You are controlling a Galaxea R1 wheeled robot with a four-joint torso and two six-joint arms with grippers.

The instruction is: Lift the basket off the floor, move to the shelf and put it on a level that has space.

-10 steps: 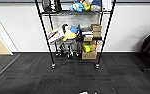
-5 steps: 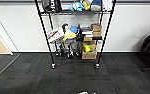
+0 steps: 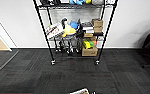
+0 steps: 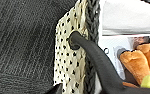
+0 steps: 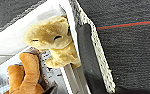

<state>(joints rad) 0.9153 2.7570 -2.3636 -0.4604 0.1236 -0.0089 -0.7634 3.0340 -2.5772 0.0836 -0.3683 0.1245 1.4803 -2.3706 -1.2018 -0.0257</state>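
Woven basket [image 4: 71, 57] with smooth cloth lining, fuzzy plush toys [image 5: 49, 37], ribbed matt carpet floor [image 3: 73, 72].

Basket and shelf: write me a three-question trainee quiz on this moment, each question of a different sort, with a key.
1. True or false: the shelf stands against a white wall on dark carpet.
2. Multiple choice: in the left wrist view, what passes through the hole in the basket wall? A) a red cord B) a dark handle C) a metal hook
3. Fill in: the cardboard box sits on the shelf's ____ tier.

Key
1. True.
2. B.
3. Bottom; it sits low at one end, beneath green and yellow items.
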